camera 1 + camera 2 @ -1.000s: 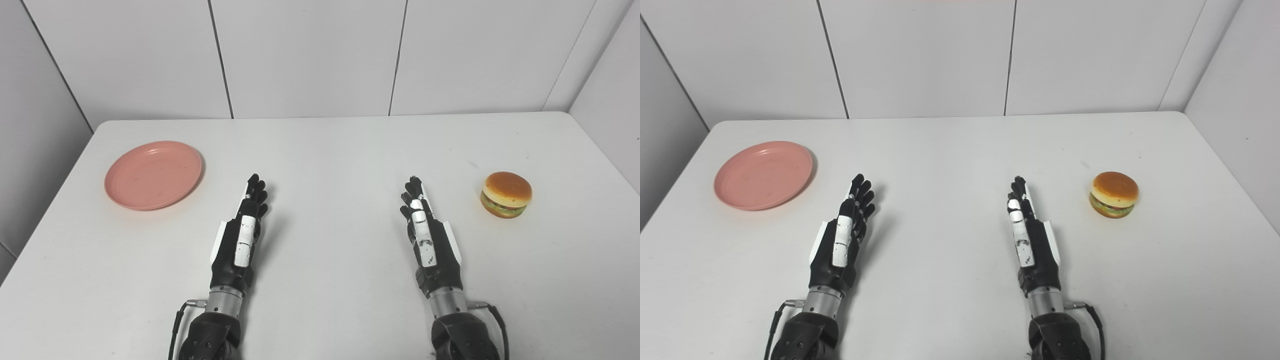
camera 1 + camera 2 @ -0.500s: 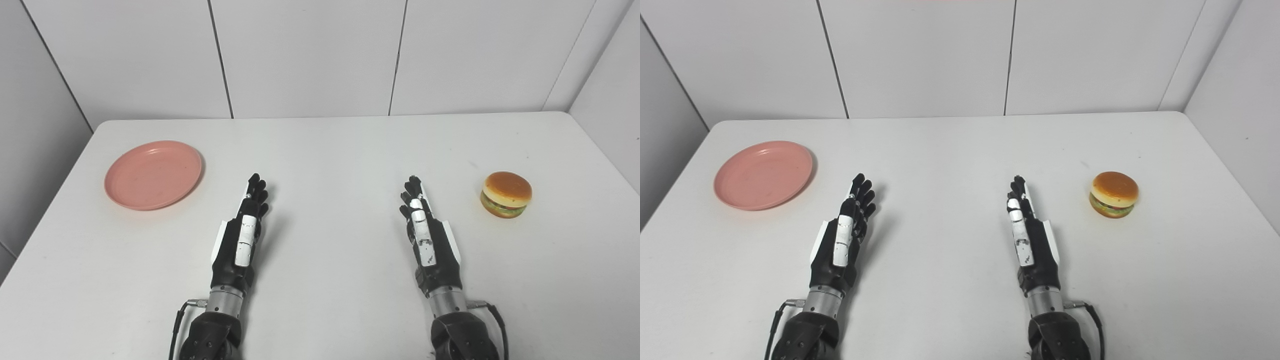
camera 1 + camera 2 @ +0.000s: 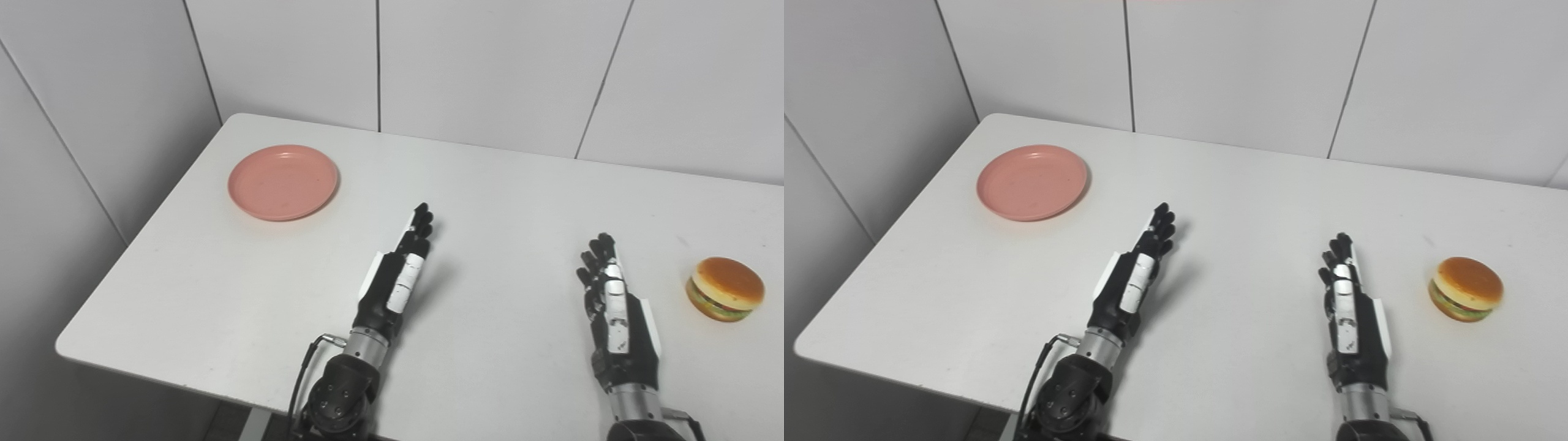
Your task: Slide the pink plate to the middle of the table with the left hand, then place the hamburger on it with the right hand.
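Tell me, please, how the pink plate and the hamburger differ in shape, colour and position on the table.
The pink plate is flat, shallow and one plain colour; the hamburger is a thick stack of tan bun with green and dark layers. The plate lies at the far left, ahead of the left hand; the hamburger sits at the right, beside the right hand. The plate looks wider. Both rest on the white table, untouched.

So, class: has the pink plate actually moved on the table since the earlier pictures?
No. The pink plate sits near the table's far left corner as before; only the camera has turned left, shifting the whole picture.
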Robot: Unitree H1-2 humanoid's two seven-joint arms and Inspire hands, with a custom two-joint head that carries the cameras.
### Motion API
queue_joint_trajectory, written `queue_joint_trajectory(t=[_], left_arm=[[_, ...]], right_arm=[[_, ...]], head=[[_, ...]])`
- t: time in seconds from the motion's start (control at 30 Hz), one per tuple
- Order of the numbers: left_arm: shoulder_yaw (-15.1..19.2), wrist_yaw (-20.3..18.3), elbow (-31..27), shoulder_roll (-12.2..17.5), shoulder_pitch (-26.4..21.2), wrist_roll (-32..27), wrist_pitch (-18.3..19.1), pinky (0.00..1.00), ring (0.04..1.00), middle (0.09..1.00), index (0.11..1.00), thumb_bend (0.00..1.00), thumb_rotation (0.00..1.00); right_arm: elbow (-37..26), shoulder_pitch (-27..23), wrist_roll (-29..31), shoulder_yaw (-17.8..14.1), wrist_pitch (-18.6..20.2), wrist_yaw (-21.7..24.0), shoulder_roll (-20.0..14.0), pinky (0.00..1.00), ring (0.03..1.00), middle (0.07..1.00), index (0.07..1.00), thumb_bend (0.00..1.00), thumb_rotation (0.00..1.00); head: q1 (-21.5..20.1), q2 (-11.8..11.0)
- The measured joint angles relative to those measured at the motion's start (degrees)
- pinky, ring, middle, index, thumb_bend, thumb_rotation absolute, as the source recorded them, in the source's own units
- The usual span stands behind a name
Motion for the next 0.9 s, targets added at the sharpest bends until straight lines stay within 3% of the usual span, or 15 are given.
queue_joint_trajectory(t=[0.27, 0.43, 0.7, 0.9], left_arm=[[0.2, 0.9, 3.1, -0.8, -1.7, 0.0, -4.7, 1.0, 1.0, 1.0, 1.0, 0.6, 1.0], [0.3, 0.9, 3.7, -0.4, -2.2, -0.1, -5.4, 1.0, 1.0, 1.0, 1.0, 0.68, 1.0], [1.1, 0.9, 1.7, -0.2, -1.6, -1.4, -3.0, 1.0, 1.0, 1.0, 1.0, 0.81, 1.0], [3.0, 0.3, -1.9, 1.0, 0.3, -4.0, 1.0, 1.0, 0.994, 0.996, 0.994, 0.8, 1.0]], right_arm=[[2.1, -1.0, 0.4, -0.2, -3.4, 1.2, 0.0, 1.0, 1.0, 1.0, 1.0, 0.67, 0.99], [2.8, -1.3, 0.1, -0.2, -3.7, 1.1, 0.1, 1.0, 1.0, 1.0, 1.0, 0.65, 0.99], [2.5, -1.2, -0.3, -0.2, -3.7, 1.0, 0.5, 1.0, 1.0, 1.0, 1.0, 0.6, 0.97], [2.4, -1.1, -0.8, -0.2, -3.7, 1.0, 0.6, 1.0, 1.0, 1.0, 1.0, 0.61, 0.98]], head=[[-0.9, -1.3], [-1.7, -2.1], [-2.4, -2.5], [-2.5, -2.5]])
